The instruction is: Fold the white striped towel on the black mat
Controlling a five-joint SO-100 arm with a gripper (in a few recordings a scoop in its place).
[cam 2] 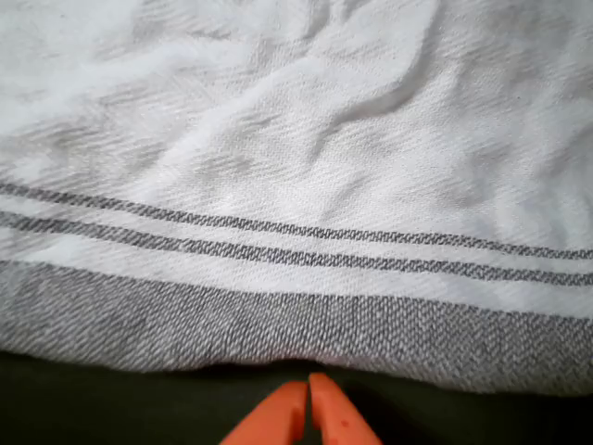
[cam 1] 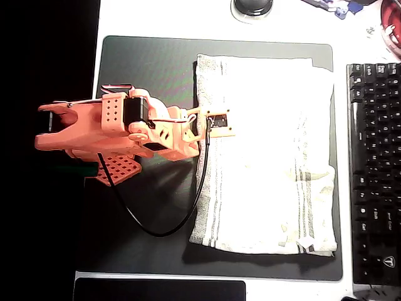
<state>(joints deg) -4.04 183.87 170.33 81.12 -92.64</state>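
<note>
Seen from overhead, the white striped towel (cam 1: 266, 157) lies spread on the black mat (cam 1: 150, 69), covering the mat's 3 o'clock half with its long axis running 12 to 6 o'clock. Its grey stripe bands run the same way, one beside its 9 o'clock edge and another near its 3 o'clock edge. The corner at about 5 o'clock is rumpled and turned over. The towel's 3 o'clock edge nearly reaches the mat's edge, just beside a black keyboard (cam 1: 376, 169) on the white desk (cam 1: 163, 19); bare mat lies open from 7 to 11 o'clock, where the orange arm (cam 1: 106, 128) reaches in from 9 o'clock. A black cable (cam 1: 150, 231) loops from the arm over the bare mat. A smaller glossy black pad (cam 1: 160, 290) sits at 6 o'clock, off the mat.

The wrist view shows the orange fingers (cam 2: 306, 413) pressed together, tips meeting, holding nothing, poised over dark mat just short of the towel's grey woven border. That view also shows the weave, two thin stripe lines and soft wrinkles.
</note>
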